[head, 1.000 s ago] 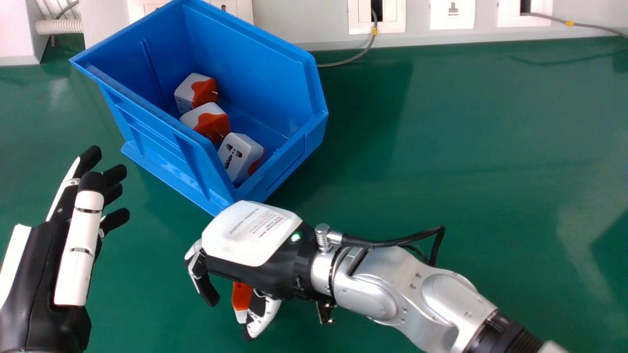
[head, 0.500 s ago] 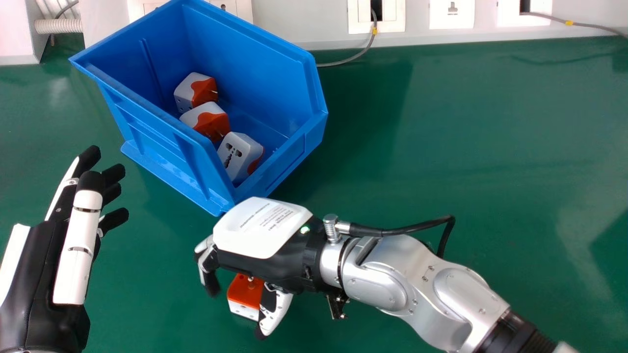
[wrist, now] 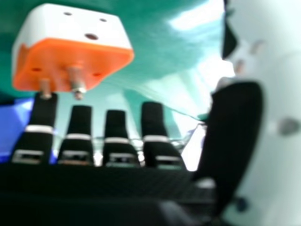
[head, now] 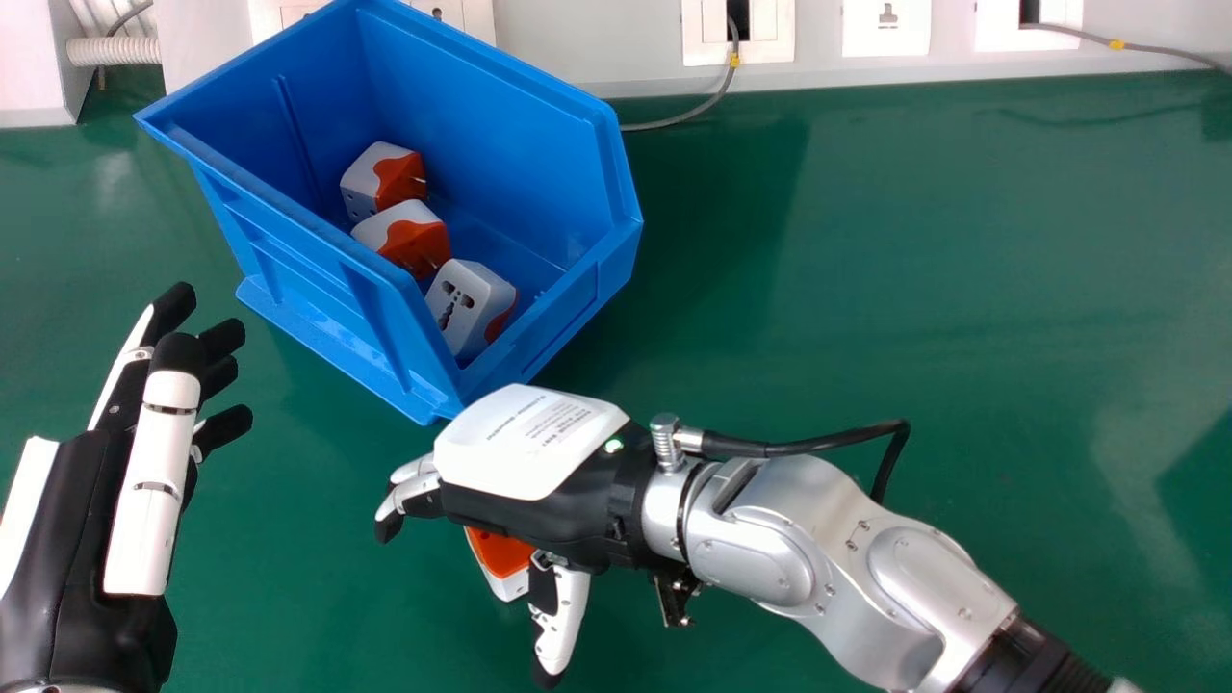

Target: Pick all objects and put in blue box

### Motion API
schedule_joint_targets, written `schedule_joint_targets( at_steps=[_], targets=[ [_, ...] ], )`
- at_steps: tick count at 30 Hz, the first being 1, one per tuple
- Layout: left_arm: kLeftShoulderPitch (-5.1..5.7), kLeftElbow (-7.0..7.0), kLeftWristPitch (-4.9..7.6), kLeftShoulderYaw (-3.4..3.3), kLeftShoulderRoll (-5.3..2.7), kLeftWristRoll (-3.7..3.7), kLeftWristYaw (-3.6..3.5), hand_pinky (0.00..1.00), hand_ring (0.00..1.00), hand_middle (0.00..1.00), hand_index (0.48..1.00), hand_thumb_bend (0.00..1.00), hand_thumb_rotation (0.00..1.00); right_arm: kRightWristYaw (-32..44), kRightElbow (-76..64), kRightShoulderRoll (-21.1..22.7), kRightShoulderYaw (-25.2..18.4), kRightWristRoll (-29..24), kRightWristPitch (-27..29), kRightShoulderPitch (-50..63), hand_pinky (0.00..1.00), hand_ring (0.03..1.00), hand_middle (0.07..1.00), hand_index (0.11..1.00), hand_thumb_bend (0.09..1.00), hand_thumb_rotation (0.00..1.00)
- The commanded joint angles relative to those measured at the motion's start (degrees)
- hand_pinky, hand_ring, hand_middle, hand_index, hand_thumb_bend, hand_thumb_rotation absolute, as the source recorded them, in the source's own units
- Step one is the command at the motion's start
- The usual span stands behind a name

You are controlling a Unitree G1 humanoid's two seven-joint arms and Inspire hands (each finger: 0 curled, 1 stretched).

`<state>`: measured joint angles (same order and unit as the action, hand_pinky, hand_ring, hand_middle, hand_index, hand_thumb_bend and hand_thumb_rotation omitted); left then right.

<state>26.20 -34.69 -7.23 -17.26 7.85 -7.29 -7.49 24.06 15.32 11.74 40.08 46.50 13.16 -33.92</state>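
Inside the blue box (head: 520,106), three white-and-orange plug adapters (head: 471,306).

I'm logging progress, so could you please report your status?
Right hand open over one adapter, ungripped. Left hand open. Blue box wall not in the way.

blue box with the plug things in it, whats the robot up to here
The robot is collecting plug adapters in the blue box, where three lie. Its right hand is open over a fourth orange-and-white adapter outside the box and does not appear to grip it. The left hand is idle at the left of the head view.
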Motion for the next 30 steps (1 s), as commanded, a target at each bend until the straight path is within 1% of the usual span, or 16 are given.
schedule_joint_targets(
  at_steps=[1, 4, 8, 12, 15, 20, 23, 26, 30],
  targets=[
    [0.02, -0.79, 0.2, -0.58, 0.55, -0.2, 0.0, 0.85, 0.91, 0.9, 0.947, 0.51, 0.99, 0.38, -1.14, 0.03, -0.68, -1.41, 0.51, 0.44, 0.77, 0.893, 0.913, 0.831, 0.867, 0.07],
    [0.23, -1.04, 0.2, -0.64, 0.49, -0.3, -0.02, 0.85, 0.91, 0.9, 0.948, 0.51, 0.99, 0.55, -1.16, 0.22, -0.57, -1.59, 0.69, 0.17, 0.79, 0.904, 0.923, 0.843, 0.878, 0.08],
    [0.19, -0.85, 0.24, -0.82, 0.57, -0.44, -0.07, 0.85, 0.91, 0.9, 0.949, 0.51, 0.99, 1.16, -2.2, 0.46, -1.0, -2.08, 0.63, -0.15, 0.8, 0.91, 0.929, 0.85, 0.885, 0.08],
    [-0.05, -0.8, 0.19, -0.6, 0.54, -0.24, 0.03, 0.85, 0.91, 0.9, 0.949, 0.51, 0.99, 0.8, -2.97, 1.04, -1.44, -2.1, 0.83, 0.32, 0.81, 0.914, 0.931, 0.853, 0.887, 0.08],
    [-0.15, -0.91, 0.05, -0.49, 0.52, -0.24, 0.07, 0.85, 0.91, 0.9, 0.949, 0.51, 0.99, 0.24, -2.95, 1.54, -1.5, -1.91, 1.21, 0.43, 0.81, 0.915, 0.93, 0.852, 0.89, 0.08],
    [0.13, -1.34, -0.29, -0.67, 0.57, -0.35, 0.02, 0.85, 0.91, 0.9, 0.95, 0.5, 1.0, 0.99, -3.55, 2.15, -2.21, -2.44, 1.26, 0.18, 0.81, 0.914, 0.925, 0.845, 0.892, 0.07],
    [-0.21, -1.24, -0.6, -0.75, 0.75, -0.37, -0.02, 0.85, 0.91, 0.9, 0.95, 0.49, 1.0, 2.02, -4.19, 2.32, -2.77, -2.79, 0.91, 0.1, 0.81, 0.914, 0.923, 0.843, 0.893, 0.07],
    [-0.55, -1.21, -0.89, -0.72, 0.95, -0.2, -0.05, 0.85, 0.91, 0.9, 0.949, 0.49, 1.0, 2.1, -4.29, 2.24, -3.15, -2.82, 1.17, -0.03, 0.82, 0.916, 0.924, 0.844, 0.89, 0.06],
    [-0.71, -1.14, -0.93, -0.81, 1.17, -0.25, -0.17, 0.85, 0.91, 0.9, 0.949, 0.48, 1.0, 1.12, -4.15, 2.26, -3.42, -2.36, 1.78, -0.14, 0.83, 0.916, 0.926, 0.845, 0.888, 0.05]
  ],
)
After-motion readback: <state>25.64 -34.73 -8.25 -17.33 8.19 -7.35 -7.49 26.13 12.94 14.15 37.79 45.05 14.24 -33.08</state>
